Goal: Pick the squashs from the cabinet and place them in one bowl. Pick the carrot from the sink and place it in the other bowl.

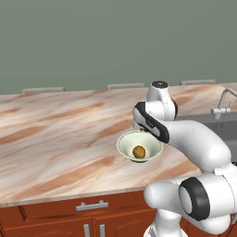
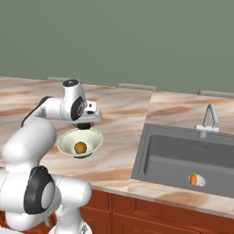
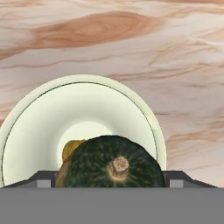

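Observation:
A dark green squash with a pale stem nub sits between my gripper's two finger tips, which are shut on its sides. The gripper hangs just above the pale green-cream bowl on the marble counter. Inside the bowl lies a roundish orange-brown fruit, partly hidden behind the held squash in the hand view. The carrot, orange with a pale end, lies on the floor of the dark grey sink to the right. The cabinet and the other bowl are out of view.
A slim silver tap stands at the back of the sink. Red-brown drawers with short handles run under the counter's front edge. Bare marble counter stretches left of the bowl.

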### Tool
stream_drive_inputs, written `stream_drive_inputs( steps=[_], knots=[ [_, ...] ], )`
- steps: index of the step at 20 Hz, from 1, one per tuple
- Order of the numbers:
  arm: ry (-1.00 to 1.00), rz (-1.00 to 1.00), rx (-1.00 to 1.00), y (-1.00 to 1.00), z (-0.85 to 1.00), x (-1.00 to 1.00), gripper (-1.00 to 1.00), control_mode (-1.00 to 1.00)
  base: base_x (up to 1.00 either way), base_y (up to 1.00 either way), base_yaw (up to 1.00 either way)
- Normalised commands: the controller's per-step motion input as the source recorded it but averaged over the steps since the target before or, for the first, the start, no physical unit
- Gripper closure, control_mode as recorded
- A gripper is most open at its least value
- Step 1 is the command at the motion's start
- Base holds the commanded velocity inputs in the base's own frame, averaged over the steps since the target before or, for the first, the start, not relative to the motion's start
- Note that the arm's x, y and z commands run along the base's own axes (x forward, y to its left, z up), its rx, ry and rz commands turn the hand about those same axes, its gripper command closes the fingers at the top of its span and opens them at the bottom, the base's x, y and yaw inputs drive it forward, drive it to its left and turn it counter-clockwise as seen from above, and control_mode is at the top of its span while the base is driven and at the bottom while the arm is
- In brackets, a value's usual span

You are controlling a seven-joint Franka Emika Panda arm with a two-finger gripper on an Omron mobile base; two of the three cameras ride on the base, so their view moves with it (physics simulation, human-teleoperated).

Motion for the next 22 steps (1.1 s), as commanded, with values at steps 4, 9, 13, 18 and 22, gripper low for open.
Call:
stream_drive_inputs(
  steps=[4, 9, 13, 18, 22],
  knots=[
    [0.00, 0.00, 0.00, 0.00, -0.23, 0.18, 1.00, -1.00, 0.00, 0.00, 0.00],
    [0.00, 0.00, 0.00, 0.00, -0.22, 0.14, 1.00, -1.00, 0.00, 0.00, 0.00],
    [0.02, 0.00, 0.00, 0.00, -0.20, 0.04, 1.00, -1.00, 0.00, 0.00, 0.00],
    [0.04, 0.00, -0.01, 0.00, -0.18, 0.00, 1.00, -1.00, 0.00, 0.00, 0.00],
    [0.01, 0.00, -0.01, 0.00, -0.15, 0.00, 1.00, -1.00, 0.00, 0.00, 0.00]
  ],
)
